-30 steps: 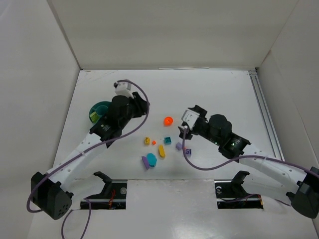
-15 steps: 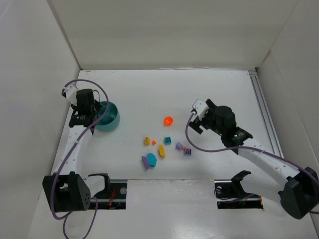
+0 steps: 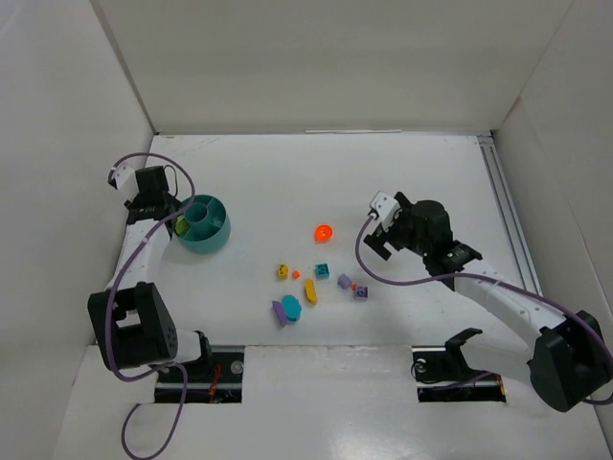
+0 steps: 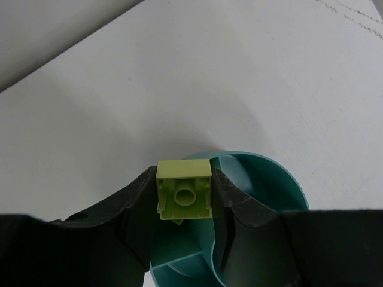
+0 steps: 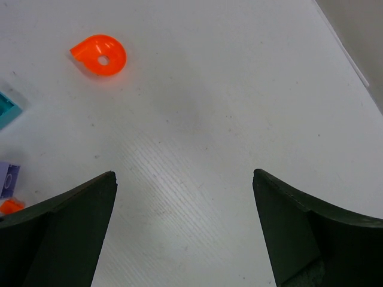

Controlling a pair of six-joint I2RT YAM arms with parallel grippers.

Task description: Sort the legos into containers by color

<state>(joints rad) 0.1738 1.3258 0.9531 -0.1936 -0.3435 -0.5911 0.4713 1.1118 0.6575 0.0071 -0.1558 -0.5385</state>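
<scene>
The teal dish (image 3: 220, 231) stands at the table's left. My left gripper (image 3: 177, 226) hangs at the dish's left rim, shut on a lime green lego (image 4: 184, 190) whose hollow underside faces the wrist camera; below it lie the dish's compartments (image 4: 269, 179). The other legos lie scattered mid-table: an orange round one (image 3: 324, 232), a yellow block (image 3: 283, 272), a teal block (image 3: 323, 271), a yellow bar (image 3: 310, 291), purple pieces (image 3: 345, 282) and a teal round piece (image 3: 291, 307). My right gripper (image 3: 380, 240) stands open and empty over bare table, right of the orange round lego (image 5: 100, 55).
White walls enclose the table on the left, back and right. A metal rail (image 3: 508, 220) runs along the right side. The arm bases and clamps (image 3: 206, 364) sit at the near edge. A teal block (image 5: 7, 109) and a purple one (image 5: 7, 179) lie at the right wrist view's left edge.
The left arm has swung from over the dish's right side out to its left rim, keeping the lime lego. The right gripper has drawn back rightward from the pile, still open.
</scene>
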